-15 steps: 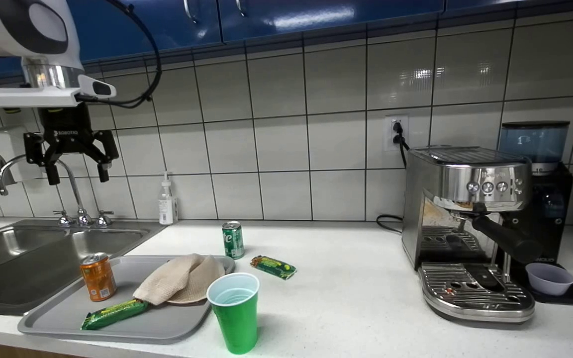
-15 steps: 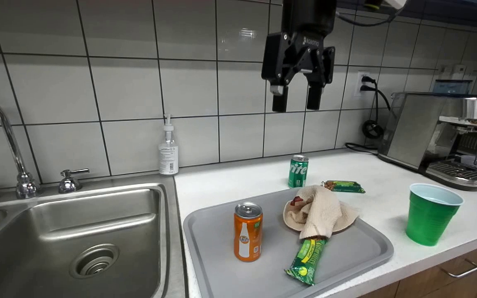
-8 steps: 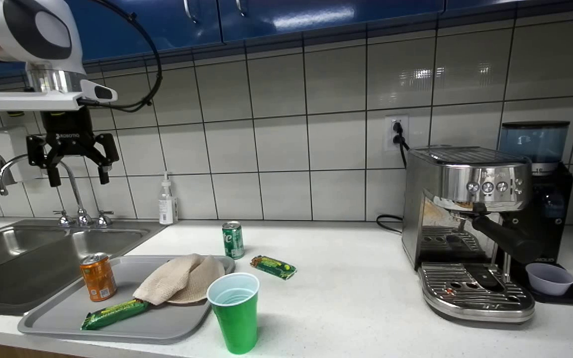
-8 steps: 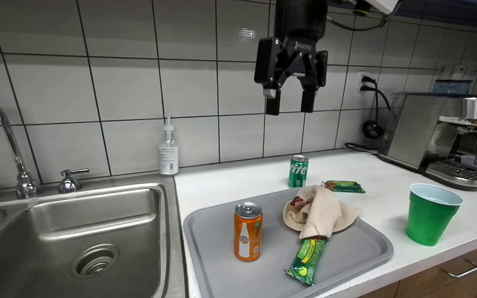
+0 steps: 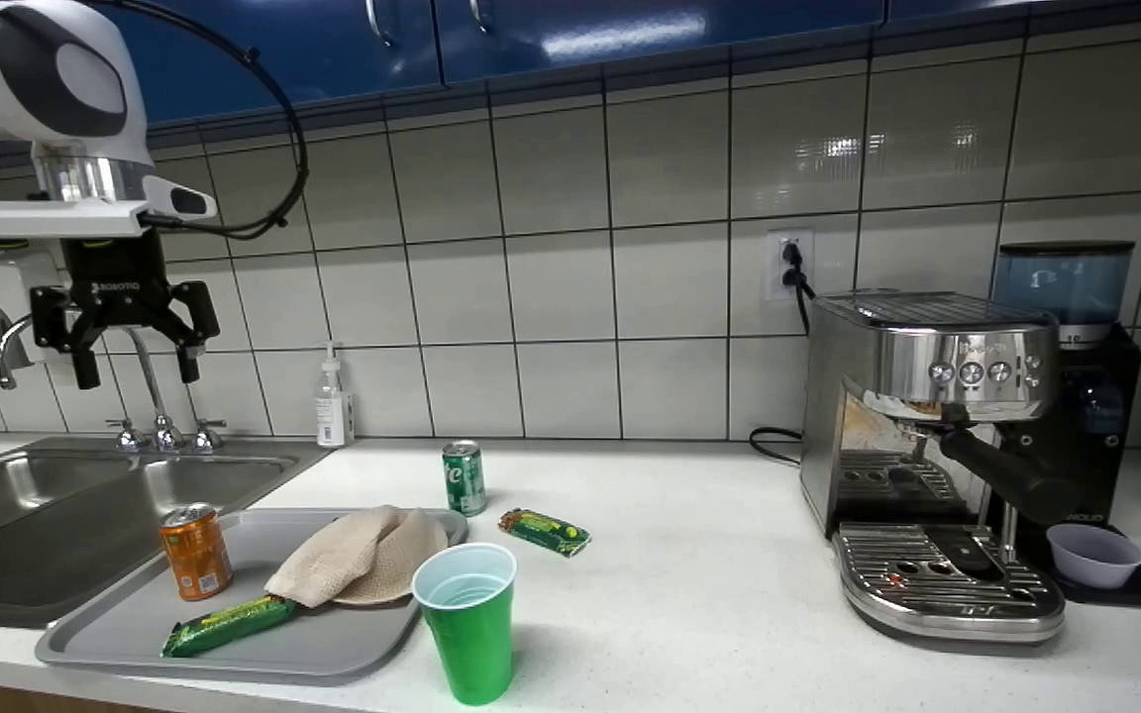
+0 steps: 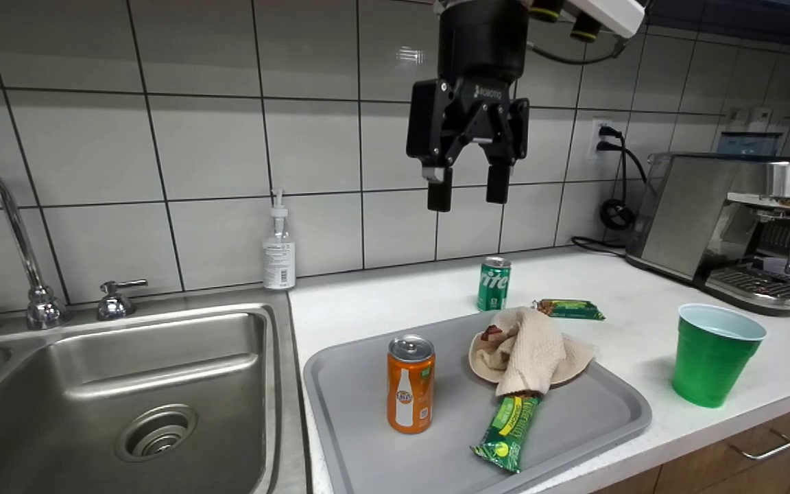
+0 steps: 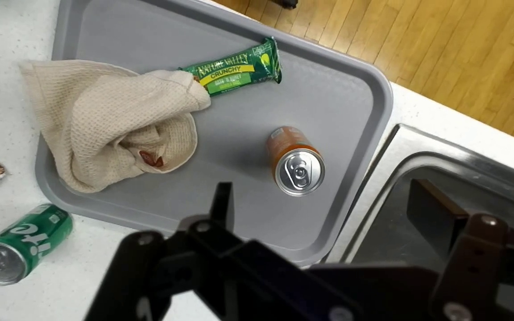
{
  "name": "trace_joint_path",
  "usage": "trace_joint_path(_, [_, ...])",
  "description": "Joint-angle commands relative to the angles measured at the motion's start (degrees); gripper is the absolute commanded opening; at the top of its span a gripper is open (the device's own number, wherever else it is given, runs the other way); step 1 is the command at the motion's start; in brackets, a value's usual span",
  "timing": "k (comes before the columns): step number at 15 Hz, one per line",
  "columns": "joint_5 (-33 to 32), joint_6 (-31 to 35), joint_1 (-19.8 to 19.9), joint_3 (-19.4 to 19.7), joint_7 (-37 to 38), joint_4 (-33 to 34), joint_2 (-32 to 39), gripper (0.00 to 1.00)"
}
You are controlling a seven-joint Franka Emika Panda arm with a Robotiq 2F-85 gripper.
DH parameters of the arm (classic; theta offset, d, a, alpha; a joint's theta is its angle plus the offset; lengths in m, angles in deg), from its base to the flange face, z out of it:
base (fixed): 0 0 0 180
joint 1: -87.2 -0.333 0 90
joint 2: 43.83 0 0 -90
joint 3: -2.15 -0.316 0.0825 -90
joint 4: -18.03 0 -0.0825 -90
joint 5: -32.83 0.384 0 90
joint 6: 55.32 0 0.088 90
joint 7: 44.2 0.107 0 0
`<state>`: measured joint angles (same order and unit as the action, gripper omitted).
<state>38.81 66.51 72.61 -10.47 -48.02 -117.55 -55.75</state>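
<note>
My gripper [image 5: 138,370] is open and empty, high above the counter; it also shows in an exterior view [image 6: 468,193] and the wrist view [image 7: 328,205]. An orange can [image 6: 411,387] stands upright on a grey tray [image 6: 354,456]; in the wrist view the can [image 7: 299,171] is nearest the jaws. A beige cloth [image 7: 105,116] lies crumpled on the tray. A green granola bar [image 7: 239,69] has one end under the cloth. A green can [image 6: 494,285] stands on the counter behind the tray. A second granola bar [image 6: 568,309] lies beside it.
A steel sink [image 6: 127,384] with a faucet [image 6: 14,226] adjoins the tray. A green cup [image 5: 471,634] stands at the tray's corner. A pump bottle [image 6: 279,250] stands by the wall. An espresso machine [image 5: 927,396] stands farther along the counter.
My gripper has moved down, and to the left in both exterior views over the last half second. It stays open. The objects on the tray and counter have not moved.
</note>
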Motion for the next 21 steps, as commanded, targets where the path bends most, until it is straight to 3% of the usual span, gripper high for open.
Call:
trace_joint_path(1, [-0.65, 1.28, -0.49, -1.46, 2.07, 1.48, 4.08, 1.0])
trace_joint_path(12, [-7.23, -0.36, -0.96, -2.09, 3.81, 8.68, 16.57, 1.0])
trace_joint_path(21, [-8.79, -0.75, -2.58, -2.21, 5.64, 11.94, 22.01, 1.0])
